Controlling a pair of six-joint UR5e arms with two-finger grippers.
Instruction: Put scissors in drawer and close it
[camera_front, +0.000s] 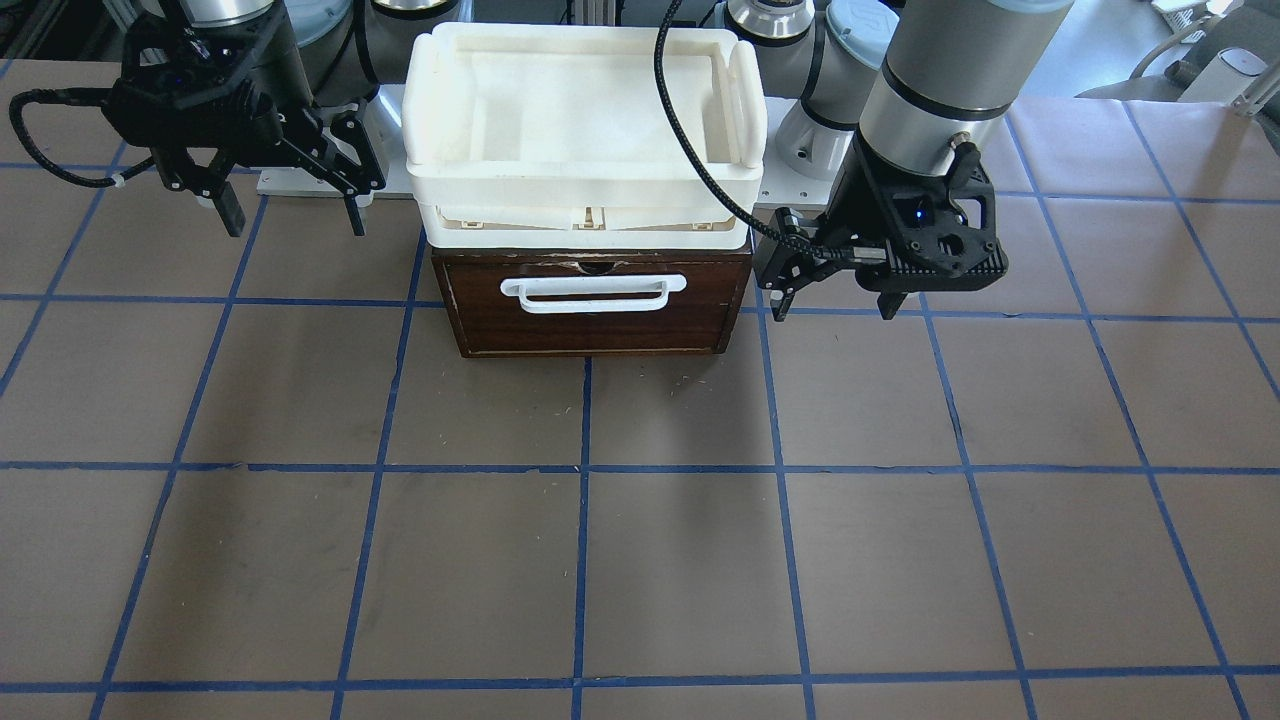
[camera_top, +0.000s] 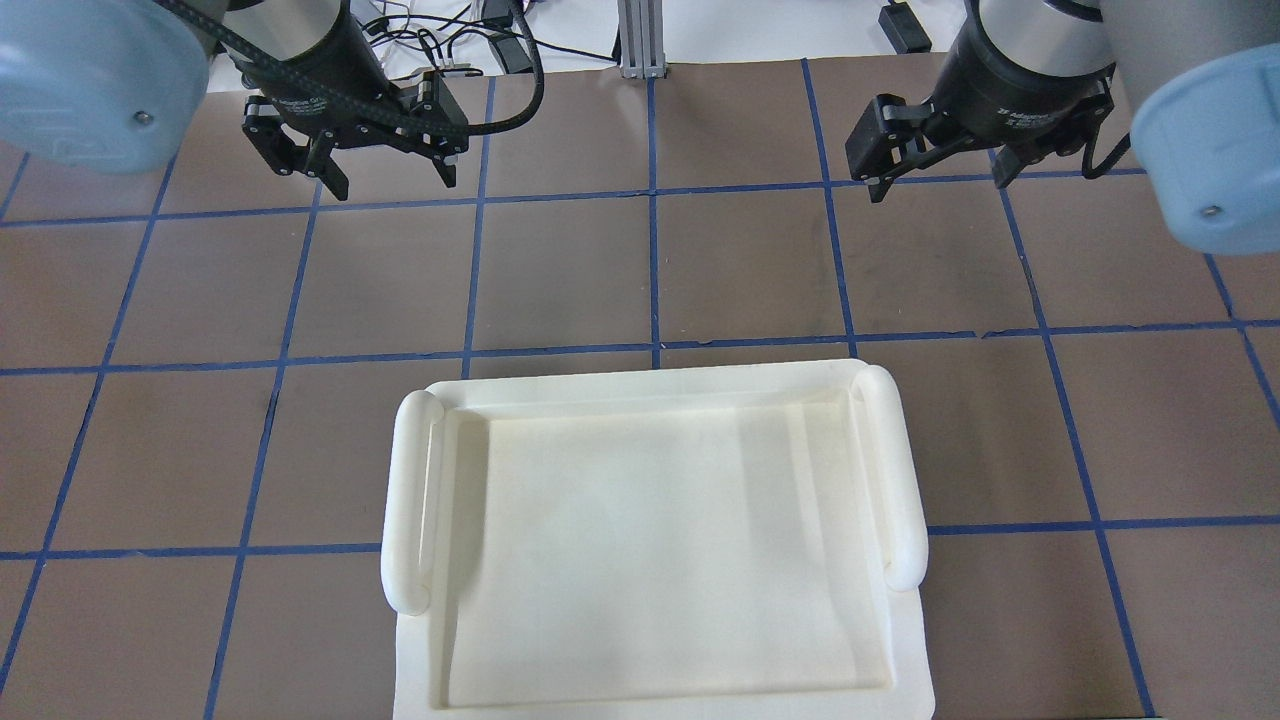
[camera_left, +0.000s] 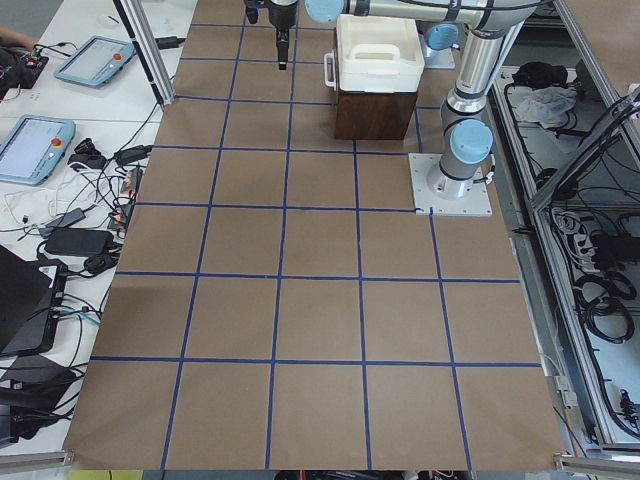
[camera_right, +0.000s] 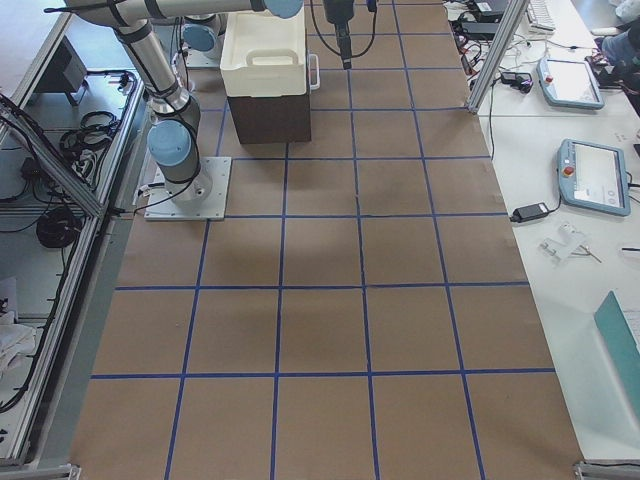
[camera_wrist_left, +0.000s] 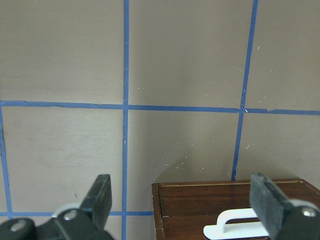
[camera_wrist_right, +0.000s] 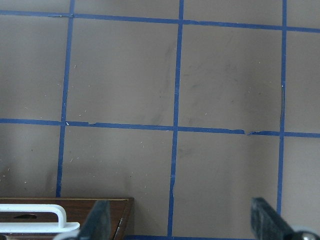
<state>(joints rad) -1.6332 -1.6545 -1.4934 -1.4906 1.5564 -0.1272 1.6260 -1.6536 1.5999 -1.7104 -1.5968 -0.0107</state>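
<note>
The dark-brown drawer (camera_front: 590, 325) with its white bar handle (camera_front: 595, 293) sits pushed in, its front flush with its case. The scissors show in no view. My left gripper (camera_front: 834, 308) hangs open and empty beside the drawer's front corner, above the table. It also shows in the overhead view (camera_top: 390, 185). My right gripper (camera_front: 296, 222) is open and empty, off to the drawer's other side (camera_top: 938, 185). The left wrist view shows the drawer front (camera_wrist_left: 210, 197) between open fingers. The right wrist view shows its corner (camera_wrist_right: 80, 202).
A white plastic tray (camera_front: 440, 120) sits on top of the drawer case and hides it in the overhead view (camera_top: 410, 500). The brown table has a blue tape grid (camera_front: 585, 468). Tablets and cables lie beyond the table edge (camera_left: 40, 140).
</note>
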